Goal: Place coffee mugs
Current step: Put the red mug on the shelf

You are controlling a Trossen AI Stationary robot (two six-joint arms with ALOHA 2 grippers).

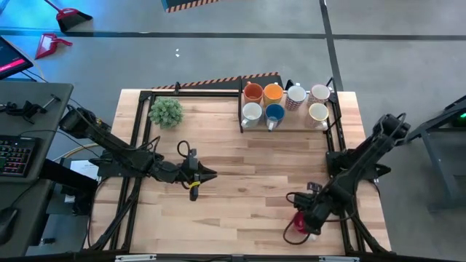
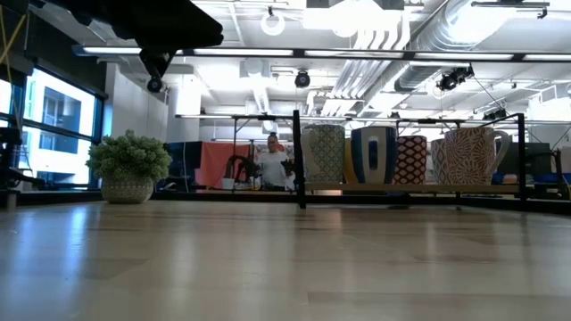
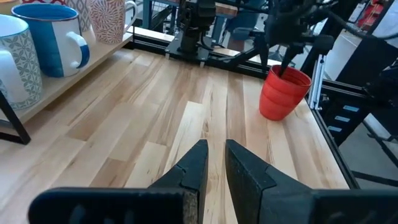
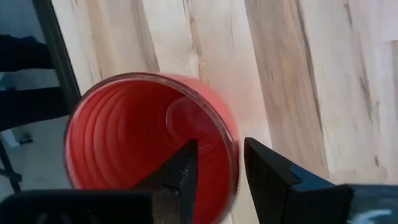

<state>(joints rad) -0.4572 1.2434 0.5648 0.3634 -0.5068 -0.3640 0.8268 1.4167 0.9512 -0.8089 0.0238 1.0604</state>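
The red mug (image 1: 298,223) (image 3: 283,93) stands upright on its base near the table's near right corner. My right gripper (image 1: 304,218) (image 4: 221,146) comes down on it from above, open. One finger (image 4: 183,171) is inside the mug and one finger (image 4: 270,177) is outside its wall. Seven other mugs stand on a raised shelf (image 1: 291,129) at the far right: two orange (image 1: 253,92), a blue one (image 1: 274,113) (image 3: 53,37), and white and patterned ones (image 2: 473,153). My left gripper (image 1: 206,175) (image 3: 216,149) waits shut above mid-table. My right gripper straddles the red mug's rim (image 4: 234,152) on its far side, pointing down. The outer finger stands right beside the wall, and red interior shows between the inner finger and the rim. Whether either finger touches the wall, I cannot tell.
A green potted plant (image 1: 166,111) (image 2: 129,165) stands at the far left of the table. A black frame (image 1: 138,131) runs along the table's sides. Bare wood lies between the two grippers. A person (image 2: 270,165) shows in the room behind.
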